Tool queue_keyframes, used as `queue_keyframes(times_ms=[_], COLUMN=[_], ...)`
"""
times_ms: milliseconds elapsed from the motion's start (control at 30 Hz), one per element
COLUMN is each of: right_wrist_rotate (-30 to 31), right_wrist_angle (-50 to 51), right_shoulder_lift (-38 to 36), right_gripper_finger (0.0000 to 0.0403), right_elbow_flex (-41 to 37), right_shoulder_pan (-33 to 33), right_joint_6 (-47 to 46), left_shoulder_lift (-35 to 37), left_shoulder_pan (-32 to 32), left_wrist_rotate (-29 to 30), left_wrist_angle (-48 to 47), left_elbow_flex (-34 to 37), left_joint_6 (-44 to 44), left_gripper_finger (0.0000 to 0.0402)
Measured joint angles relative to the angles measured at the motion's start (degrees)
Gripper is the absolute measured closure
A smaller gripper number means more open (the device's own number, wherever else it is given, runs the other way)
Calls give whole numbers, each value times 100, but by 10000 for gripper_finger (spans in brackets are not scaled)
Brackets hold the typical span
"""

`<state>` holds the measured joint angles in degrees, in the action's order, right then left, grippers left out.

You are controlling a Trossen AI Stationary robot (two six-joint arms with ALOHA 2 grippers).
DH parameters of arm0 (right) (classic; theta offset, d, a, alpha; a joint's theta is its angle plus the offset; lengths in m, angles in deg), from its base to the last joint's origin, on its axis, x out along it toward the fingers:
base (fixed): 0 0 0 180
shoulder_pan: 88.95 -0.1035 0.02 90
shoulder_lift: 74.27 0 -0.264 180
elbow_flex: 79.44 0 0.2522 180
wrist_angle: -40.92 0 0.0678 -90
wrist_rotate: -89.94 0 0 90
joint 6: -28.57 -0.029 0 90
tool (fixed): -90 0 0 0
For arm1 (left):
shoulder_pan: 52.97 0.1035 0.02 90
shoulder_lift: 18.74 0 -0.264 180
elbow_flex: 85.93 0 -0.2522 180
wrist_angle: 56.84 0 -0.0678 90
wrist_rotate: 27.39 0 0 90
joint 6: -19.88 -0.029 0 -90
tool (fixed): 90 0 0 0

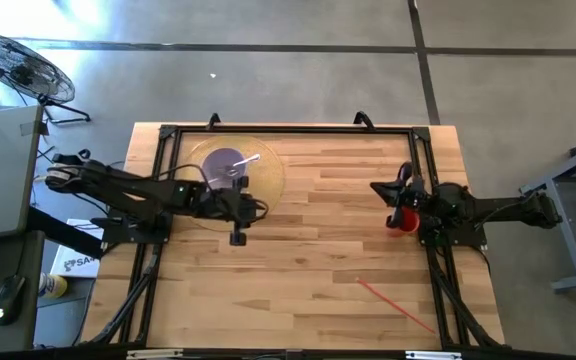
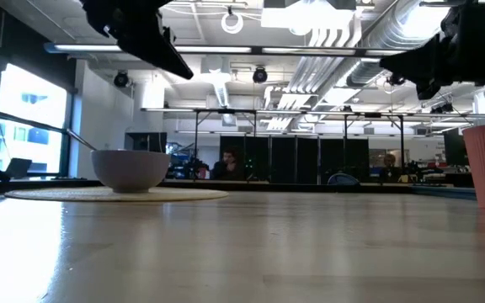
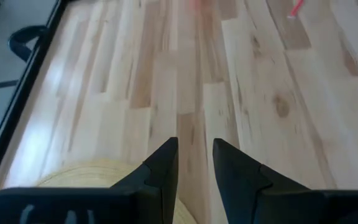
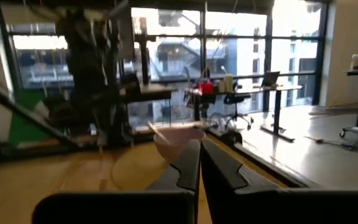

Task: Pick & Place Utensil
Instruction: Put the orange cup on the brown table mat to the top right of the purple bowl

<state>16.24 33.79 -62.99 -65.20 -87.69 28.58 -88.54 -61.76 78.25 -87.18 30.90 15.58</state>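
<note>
The spoon [image 1: 245,162] lies in the purple bowl [image 1: 226,166], handle angled toward the counter's far edge, directly beyond the nearer left claw [image 1: 238,237], fingers slightly apart, whereas the closed right claw [image 1: 377,188] hovers well away.

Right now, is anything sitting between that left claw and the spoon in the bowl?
Nothing visible does. The left gripper hangs just past the placemat, beside the bowl holding the spoon. The red cup stands across the table by the right gripper.

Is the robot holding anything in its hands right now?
No. The left hand and right hand hold nothing; the utensil sits in the bowl.
</note>
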Motion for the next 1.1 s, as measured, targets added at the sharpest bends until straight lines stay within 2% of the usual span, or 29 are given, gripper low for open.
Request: queue_keyframes(times_ms=[233, 333, 400, 467, 667, 800, 1100], right_wrist_rotate=[-167, -265, -583, -647, 306, 714, 1653], right_wrist_angle=[-869, -1110, -965, -640, 757, 1445, 2755], right_shoulder_lift=[-11, 68, 191, 459, 1829, 2718, 4059], right_gripper_finger=[396, 398, 401, 402, 402, 402, 402], right_elbow_flex=[1, 155, 428, 818, 2060, 2846, 4500], right_shoulder_pan=[-2, -11, -91, -236, -895, -1432, -2769], right_joint_6=[-1345, -1224, -1060, -1020, -1039, -1281, -2168], left_shoulder_lift=[386, 524, 557, 605, 610, 610, 724], left_shoulder_pan=[-63, -63, -63, -63, -61, -61, -61], left_wrist_rotate=[55, 61, 8, -4, 2, 6, 48], left_wrist_angle=[582, 567, 604, 559, 578, 449, 290], left_elbow_flex=[603, 689, 690, 691, 689, 689, 680], left_joint_6=[118, 162, 163, 161, 131, 131, 157], left_gripper_finger=[305, 305, 305, 305, 305, 305, 305])
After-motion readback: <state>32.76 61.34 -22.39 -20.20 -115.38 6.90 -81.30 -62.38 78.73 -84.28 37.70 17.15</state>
